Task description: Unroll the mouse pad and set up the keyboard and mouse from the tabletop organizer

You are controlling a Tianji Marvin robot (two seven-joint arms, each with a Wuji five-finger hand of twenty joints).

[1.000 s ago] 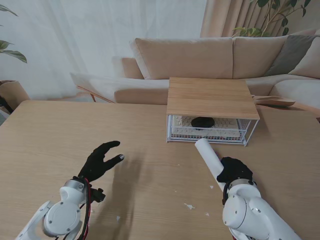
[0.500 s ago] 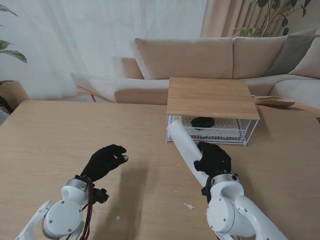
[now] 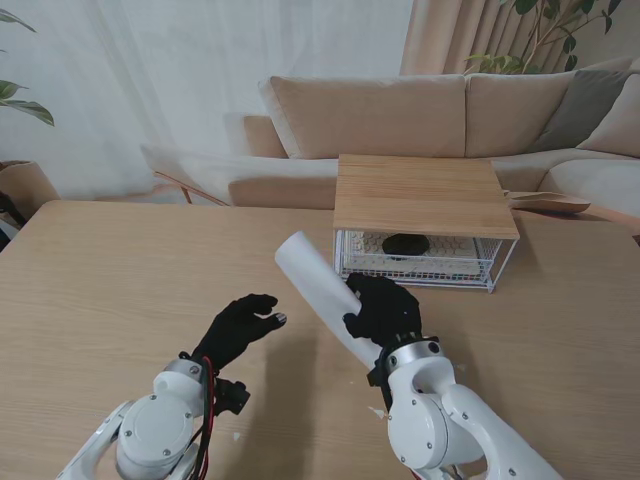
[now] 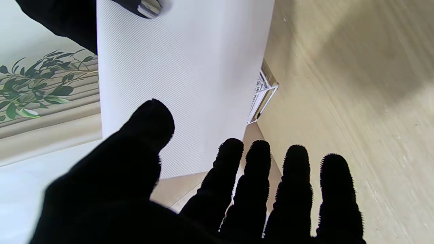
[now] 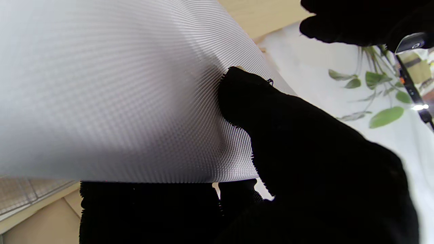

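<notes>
The right hand (image 3: 383, 308) has its fingers (image 5: 257, 112) wrapped around the rolled white mouse pad (image 3: 318, 290), whose free end tilts toward 11 o'clock, off the table (image 3: 120, 280). At its 9 o'clock the left hand (image 3: 238, 330) is spread, holding nothing. The organizer (image 3: 425, 200) stands at 1 o'clock.

Glossy white rounded arms end in black-gloved robot hands, left robot hand (image 3: 240, 331) trailing red and black cables.
</notes>
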